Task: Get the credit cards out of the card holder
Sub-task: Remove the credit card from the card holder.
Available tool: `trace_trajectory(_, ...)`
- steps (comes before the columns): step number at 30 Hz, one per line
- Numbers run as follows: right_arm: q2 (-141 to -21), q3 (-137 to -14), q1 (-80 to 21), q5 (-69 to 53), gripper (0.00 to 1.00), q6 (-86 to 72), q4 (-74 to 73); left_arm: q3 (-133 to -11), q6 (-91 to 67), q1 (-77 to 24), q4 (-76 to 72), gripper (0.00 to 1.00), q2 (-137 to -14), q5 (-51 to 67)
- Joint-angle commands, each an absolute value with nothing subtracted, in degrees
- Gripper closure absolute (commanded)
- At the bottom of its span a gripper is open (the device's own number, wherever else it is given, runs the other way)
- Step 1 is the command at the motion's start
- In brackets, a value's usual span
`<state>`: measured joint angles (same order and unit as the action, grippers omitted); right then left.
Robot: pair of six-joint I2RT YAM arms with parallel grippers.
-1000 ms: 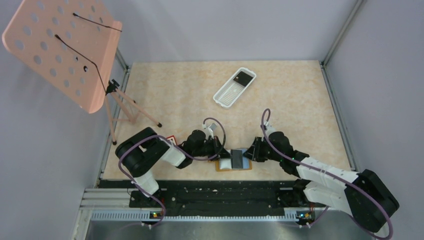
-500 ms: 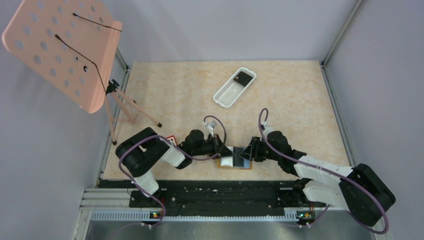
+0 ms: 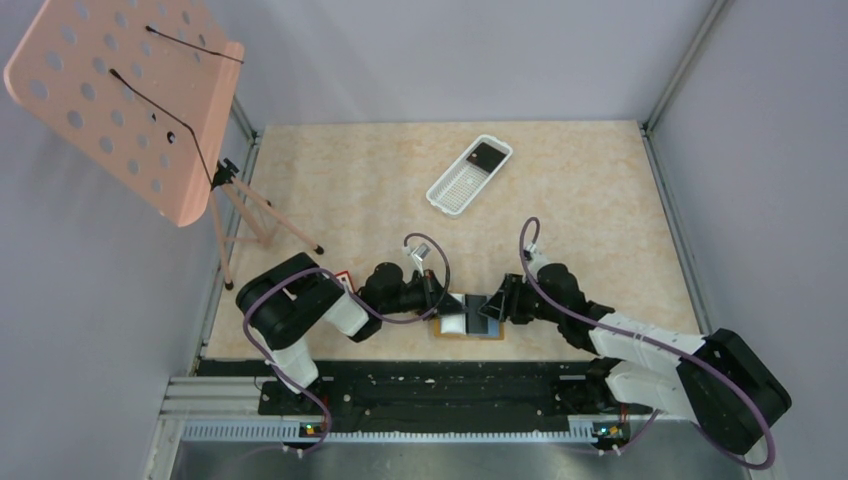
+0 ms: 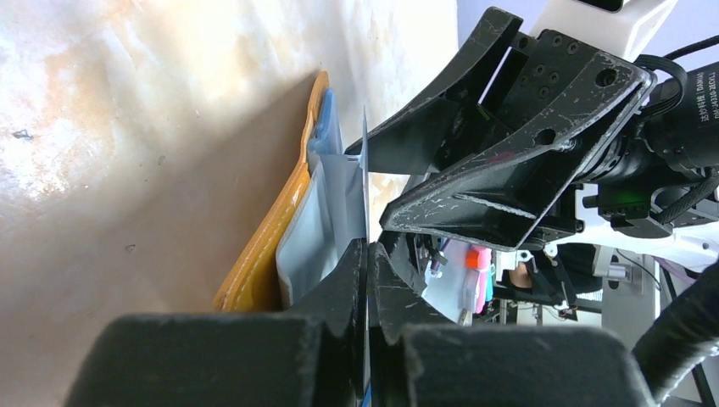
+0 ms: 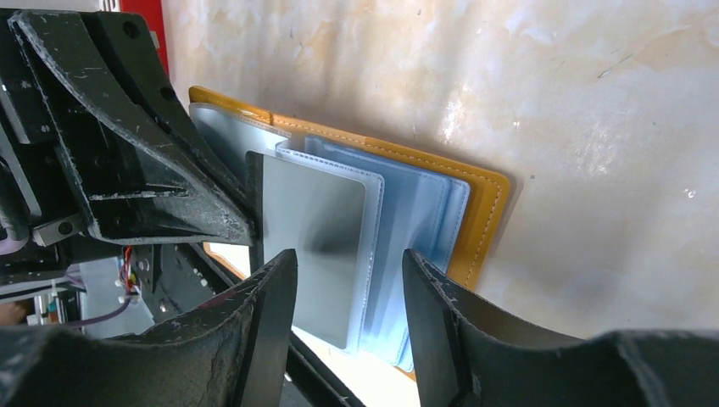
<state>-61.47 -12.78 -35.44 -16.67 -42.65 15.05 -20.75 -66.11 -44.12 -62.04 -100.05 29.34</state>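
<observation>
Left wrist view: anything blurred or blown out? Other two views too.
Left wrist: left gripper blurs to a dark mass toward the bottom, table washed out by glare upper left. Right wrist: right gripper defocused, card holder sharp, sheen on the grey card. Top external: evenly lit, sharp.

Top view: the card holder (image 3: pixel 452 328) lies largely in the open between both gripper heads, and a dark grey card can be made out.

Left wrist view: the grey card (image 4: pixel 365 186) appears edge-on. Its lower end is hidden between the left gripper (image 4: pixel 367 263) fingers.

Right wrist view: the holder's near edge is partly hidden behind the right gripper (image 5: pixel 348 263) fingers. The number of cards in the pockets cannot be determined.
</observation>
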Motion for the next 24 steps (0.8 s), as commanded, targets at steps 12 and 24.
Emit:
trace_trajectory(12,-64.7,-11.0,-34.7,-20.2,0.72,-43.0,23.7,-19.8,-67.4,-43.8,-71.3,1.0,-103.0,30.9)
trace_trajectory(24,-61.3,-10.8,-33.8,-15.1,1.0,-41.8,18.1,-17.9,-64.9,-43.2,-68.5,1.0,-101.2,28.0)
